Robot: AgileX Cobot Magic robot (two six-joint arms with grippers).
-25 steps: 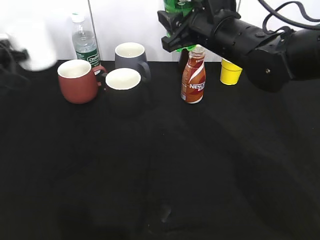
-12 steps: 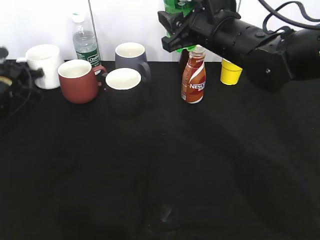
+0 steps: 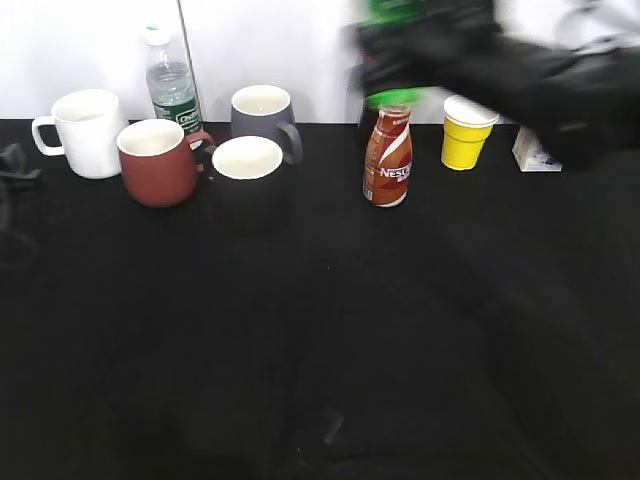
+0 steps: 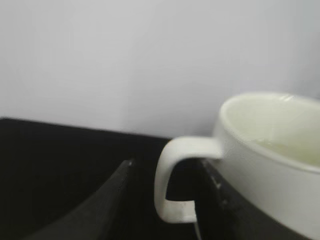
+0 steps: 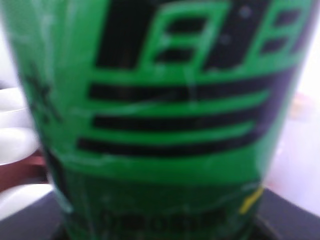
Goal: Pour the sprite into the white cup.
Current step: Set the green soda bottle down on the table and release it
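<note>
The white cup [image 3: 88, 130] stands upright at the far left of the black table, handle to the left. In the left wrist view the cup [image 4: 270, 150] fills the right side and its handle [image 4: 172, 185] lies between my left gripper's [image 4: 165, 200] spread fingers, not pinched. That gripper [image 3: 14, 165] shows dimly at the left edge. The sprite [image 5: 165, 150], green with a green label, fills the right wrist view. My right gripper [image 3: 405, 55], blurred by motion, is shut on the sprite [image 3: 392, 98] high at the back, above the brown bottle.
A red-brown mug [image 3: 155, 160], a black mug [image 3: 247, 185] and a grey mug [image 3: 262, 112] stand just right of the white cup. A water bottle [image 3: 170, 85] is behind them. A brown Nescafe bottle [image 3: 388, 160], a yellow cup [image 3: 465, 132] and a small box [image 3: 535, 150] stand to the right.
The white cup went from held up and blurred to standing on the table. My left gripper let go and drew back left. My right arm moved right with the sprite.
</note>
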